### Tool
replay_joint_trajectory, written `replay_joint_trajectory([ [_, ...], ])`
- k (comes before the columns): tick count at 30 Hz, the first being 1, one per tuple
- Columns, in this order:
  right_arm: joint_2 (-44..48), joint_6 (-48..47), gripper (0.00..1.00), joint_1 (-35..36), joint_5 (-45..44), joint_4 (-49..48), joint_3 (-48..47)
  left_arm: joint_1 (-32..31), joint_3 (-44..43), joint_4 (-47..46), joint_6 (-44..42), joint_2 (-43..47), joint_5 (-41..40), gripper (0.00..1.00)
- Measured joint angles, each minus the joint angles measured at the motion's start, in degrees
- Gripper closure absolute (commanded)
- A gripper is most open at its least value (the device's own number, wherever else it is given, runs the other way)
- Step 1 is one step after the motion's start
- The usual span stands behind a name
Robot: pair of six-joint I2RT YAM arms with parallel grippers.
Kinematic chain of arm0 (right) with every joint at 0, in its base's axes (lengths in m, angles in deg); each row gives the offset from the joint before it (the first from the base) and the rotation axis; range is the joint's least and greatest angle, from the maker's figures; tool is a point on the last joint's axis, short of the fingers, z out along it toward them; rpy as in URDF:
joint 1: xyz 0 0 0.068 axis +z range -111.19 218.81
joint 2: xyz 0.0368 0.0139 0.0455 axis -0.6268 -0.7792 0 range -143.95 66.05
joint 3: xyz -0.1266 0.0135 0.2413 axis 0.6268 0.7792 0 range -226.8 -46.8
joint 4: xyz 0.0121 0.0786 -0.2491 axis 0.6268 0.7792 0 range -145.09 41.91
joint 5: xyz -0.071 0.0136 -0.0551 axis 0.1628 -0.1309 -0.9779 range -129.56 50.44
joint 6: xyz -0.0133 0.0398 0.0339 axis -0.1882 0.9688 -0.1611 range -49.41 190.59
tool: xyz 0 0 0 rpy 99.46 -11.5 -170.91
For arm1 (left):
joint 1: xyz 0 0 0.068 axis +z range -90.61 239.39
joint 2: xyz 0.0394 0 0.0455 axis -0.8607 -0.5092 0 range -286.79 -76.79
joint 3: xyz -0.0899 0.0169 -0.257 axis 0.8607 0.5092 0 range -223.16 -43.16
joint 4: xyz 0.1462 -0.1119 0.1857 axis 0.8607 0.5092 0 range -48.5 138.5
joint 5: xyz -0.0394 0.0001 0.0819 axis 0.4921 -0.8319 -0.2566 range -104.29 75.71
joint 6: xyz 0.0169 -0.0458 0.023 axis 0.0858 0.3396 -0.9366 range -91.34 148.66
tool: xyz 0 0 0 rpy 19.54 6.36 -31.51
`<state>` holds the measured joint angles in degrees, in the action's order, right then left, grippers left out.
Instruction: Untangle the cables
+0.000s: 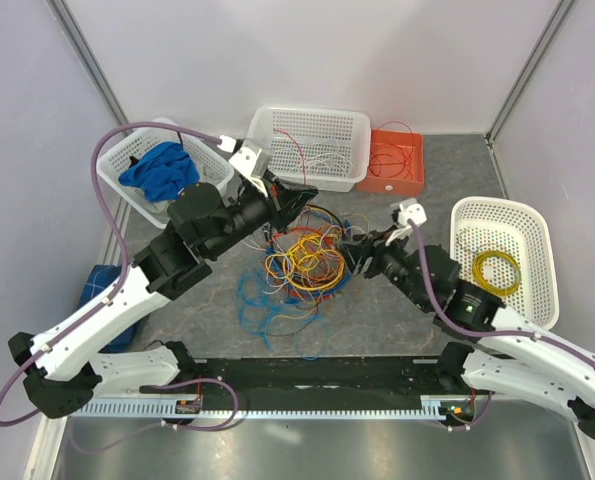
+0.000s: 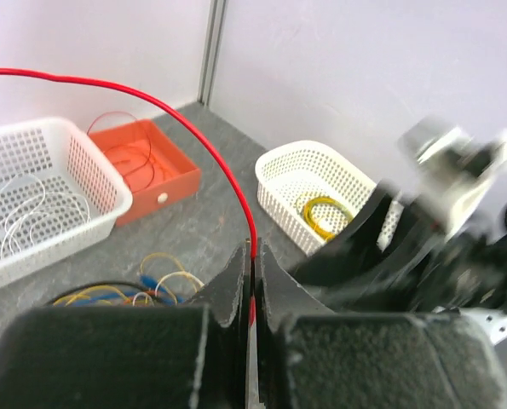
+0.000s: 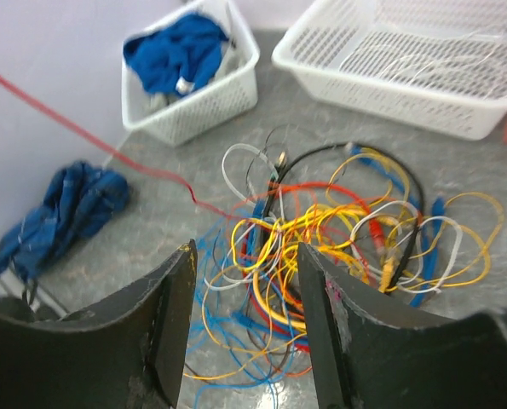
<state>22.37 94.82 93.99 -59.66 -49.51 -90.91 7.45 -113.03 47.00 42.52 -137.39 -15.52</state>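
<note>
Grey counter (image 1: 397,320) carries tangled cables (image 1: 302,262); left tool (image 2: 251,256) is clamped on a red cable (image 2: 66,78) arcing above them, right tool (image 3: 246,256) stands with fingers apart.

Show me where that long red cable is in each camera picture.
Top external: the red cable rises from the left gripper over the wide white basket, top centre.
Left wrist: the cable arcs from top left into the gripper.
Right wrist: the cable slants across the left side.
Shared landmark: that basket.
</note>
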Motion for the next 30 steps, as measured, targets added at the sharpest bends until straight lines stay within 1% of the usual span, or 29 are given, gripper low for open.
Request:
replay_joint_trajectory([
  [5, -5.60, -0.70, 0.34, 0.00, 4.68, -7.10, 4.48, 0.00, -7.52, 3.15, 0.81, -4.42, 0.09, 0.98],
  [9, -10.78, -2.56, 0.32, 0.00, 6.75, -13.99, 5.88, 0.00, -9.73, 5.29, 1.66, -6.56, 0.26, 0.98],
  [13, -16.61, -3.69, 0.32, 0.00, 8.59, -21.77, 6.29, 0.00, -9.99, 6.40, 2.19, -7.13, 0.26, 0.98],
  [19, -25.75, -4.11, 0.32, 0.00, 10.01, -30.49, 6.29, 0.00, -10.73, 7.32, 2.62, -7.15, 0.68, 0.98],
  [21, -28.74, -4.09, 0.35, 0.02, 10.25, -33.59, 6.27, 0.00, -11.23, 7.78, 2.73, -7.15, 1.25, 0.98],
  [23, -31.63, -3.98, 0.47, 0.00, 10.29, -36.50, 6.27, 0.00, -11.76, 8.15, 2.80, -7.15, 1.40, 0.98],
  [24, -33.09, -3.85, 0.55, 0.00, 10.27, -38.12, 6.27, 0.00, -11.93, 8.17, 2.80, -7.15, 1.42, 0.98],
  [25, -34.29, -3.74, 0.73, 0.00, 10.27, -39.30, 6.27, 0.00, -12.07, 8.20, 2.80, -7.15, 1.40, 0.98],
  [26, -35.47, -3.48, 0.81, 0.02, 10.29, -40.61, 6.27, 0.00, -12.17, 8.17, 2.80, -7.13, 1.40, 0.98],
  [27, -36.59, -2.84, 0.86, 0.02, 10.29, -42.03, 6.27, 0.00, -12.24, 8.26, 2.80, -7.13, 1.38, 0.98],
  [28, -37.11, -2.73, 0.93, 0.02, 10.19, -42.84, 6.27, 0.00, -12.26, 8.35, 2.80, -7.13, 1.36, 0.98],
  [30, -37.22, -2.47, 0.98, 0.00, 9.88, -43.98, 6.29, 0.00, -12.26, 8.81, 2.80, -7.04, 1.25, 0.98],
])
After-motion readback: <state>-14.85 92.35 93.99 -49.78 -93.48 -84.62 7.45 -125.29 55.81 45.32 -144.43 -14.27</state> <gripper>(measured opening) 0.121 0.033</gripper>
